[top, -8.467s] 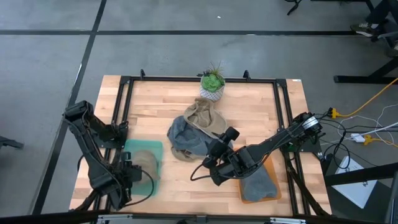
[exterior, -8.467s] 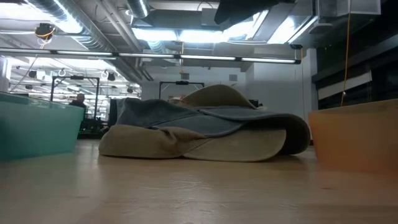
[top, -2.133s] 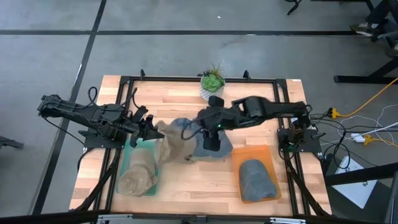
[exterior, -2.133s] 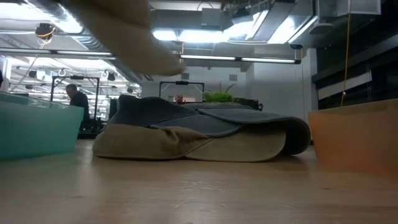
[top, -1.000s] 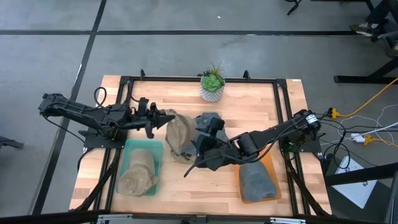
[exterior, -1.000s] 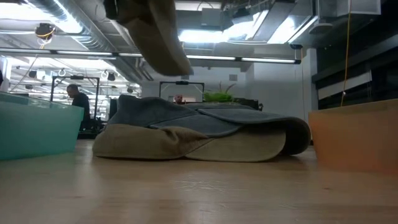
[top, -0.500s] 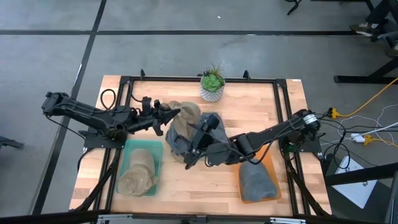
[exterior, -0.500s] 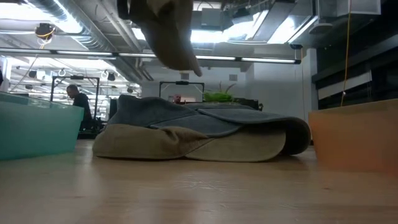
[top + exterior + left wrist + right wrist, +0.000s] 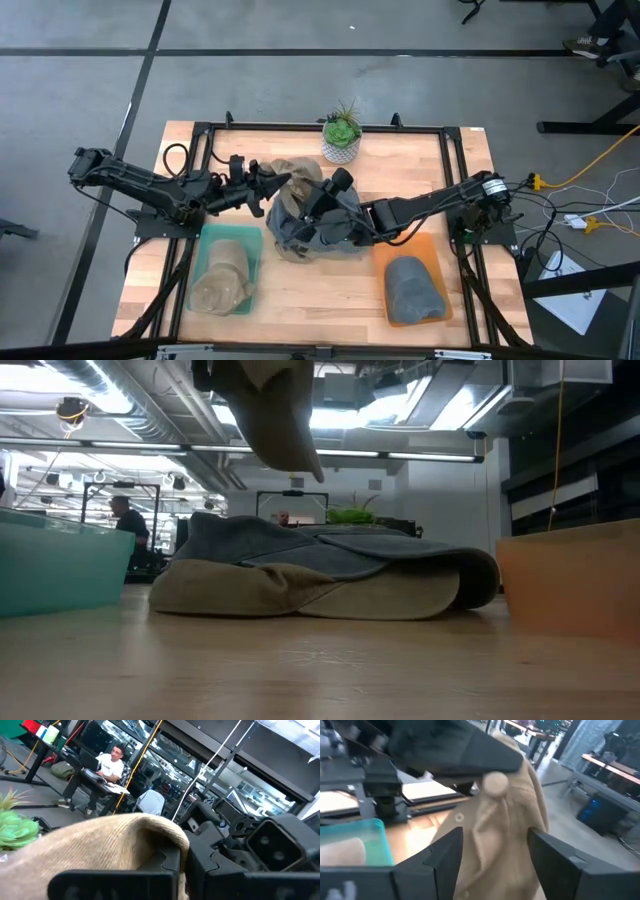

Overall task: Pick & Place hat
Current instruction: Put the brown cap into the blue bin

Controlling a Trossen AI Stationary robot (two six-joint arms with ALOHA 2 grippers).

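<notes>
A tan hat (image 9: pixel 297 172) hangs in the air over the table's middle with my left gripper (image 9: pixel 266 186) shut on it; the low view shows the tan hat (image 9: pixel 276 410) clear of the pile. Under it, a grey hat (image 9: pixel 300 228) lies on top of another tan hat (image 9: pixel 250 590) on the table. My right gripper (image 9: pixel 495 837) reaches in from the table's right and is open. Its fingers stand on either side of the hanging hat (image 9: pixel 502 820); I cannot tell whether they touch it. My left gripper holds the tan hat by its edge on the table's left side (image 9: pixel 276 181), coming level from the table's left. Its own fingers hide the place of contact. The hat is lifted clear and droops below the fingers, its top button (image 9: pixel 495 782) close to them.
At the near left is a teal bin (image 9: pixel 250 240) holding a tan hat, at the near right an orange bin (image 9: pixel 385 250) holding a grey hat. A potted plant (image 9: pixel 342 135) stands at the far edge. A person (image 9: pixel 112 762) sits in the room beyond.
My left gripper has lifted the tan hat clear of the pile. My right gripper has swung from the near middle toward the far edge, up to the hanging hat.
</notes>
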